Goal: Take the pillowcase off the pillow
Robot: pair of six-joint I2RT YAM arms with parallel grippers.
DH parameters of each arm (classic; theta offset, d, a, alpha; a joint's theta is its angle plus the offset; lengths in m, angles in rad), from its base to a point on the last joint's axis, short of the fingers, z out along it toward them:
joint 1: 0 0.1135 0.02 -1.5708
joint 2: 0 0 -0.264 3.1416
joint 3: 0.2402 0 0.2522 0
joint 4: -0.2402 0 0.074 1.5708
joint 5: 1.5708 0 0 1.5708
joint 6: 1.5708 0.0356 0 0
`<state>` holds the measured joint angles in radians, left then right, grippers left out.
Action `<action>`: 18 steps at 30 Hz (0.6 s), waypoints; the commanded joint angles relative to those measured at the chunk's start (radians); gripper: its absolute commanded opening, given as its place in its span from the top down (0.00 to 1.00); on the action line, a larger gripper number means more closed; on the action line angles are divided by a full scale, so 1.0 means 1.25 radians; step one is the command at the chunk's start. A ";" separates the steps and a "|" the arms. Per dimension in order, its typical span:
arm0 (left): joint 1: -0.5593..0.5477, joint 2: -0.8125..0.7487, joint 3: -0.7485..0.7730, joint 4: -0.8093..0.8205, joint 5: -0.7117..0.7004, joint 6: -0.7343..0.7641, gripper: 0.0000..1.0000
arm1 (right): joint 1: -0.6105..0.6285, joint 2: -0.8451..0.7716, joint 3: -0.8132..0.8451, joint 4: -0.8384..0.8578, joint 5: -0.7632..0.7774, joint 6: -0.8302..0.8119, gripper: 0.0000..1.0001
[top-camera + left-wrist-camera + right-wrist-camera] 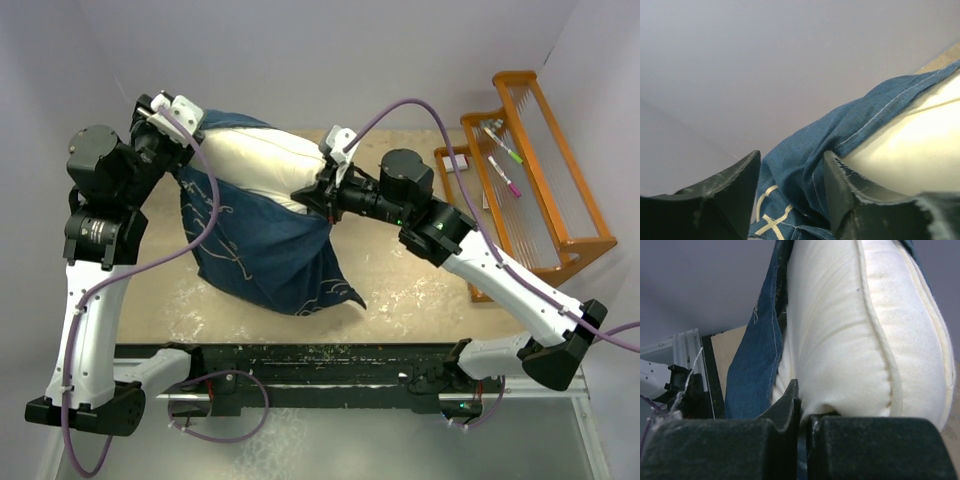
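The cream pillow is held up above the table, half out of the navy pillowcase, which hangs off its near side and spreads toward the front. My left gripper is at the pillow's left end, closing on a bunched edge of the pillowcase, with the pillow just to its right. My right gripper is at the pillow's right near corner, shut on a pinch of the pillow. The pillowcase's hem hangs to the left of that pinch.
An orange wooden rack with markers stands at the right. A black rail runs along the table's near edge. Grey walls close in at the back and sides. Bare tabletop lies in front of the right arm.
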<state>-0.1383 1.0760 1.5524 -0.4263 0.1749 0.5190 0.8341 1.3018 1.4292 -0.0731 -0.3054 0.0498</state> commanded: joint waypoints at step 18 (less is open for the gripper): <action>0.005 0.060 0.076 0.068 -0.222 -0.087 1.00 | 0.050 -0.153 -0.061 0.165 0.048 -0.119 1.00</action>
<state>-0.1383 1.1465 1.6051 -0.2981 -0.0757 0.5007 0.8921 1.2274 1.3834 -0.0872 -0.2733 -0.0975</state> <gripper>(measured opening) 0.003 0.036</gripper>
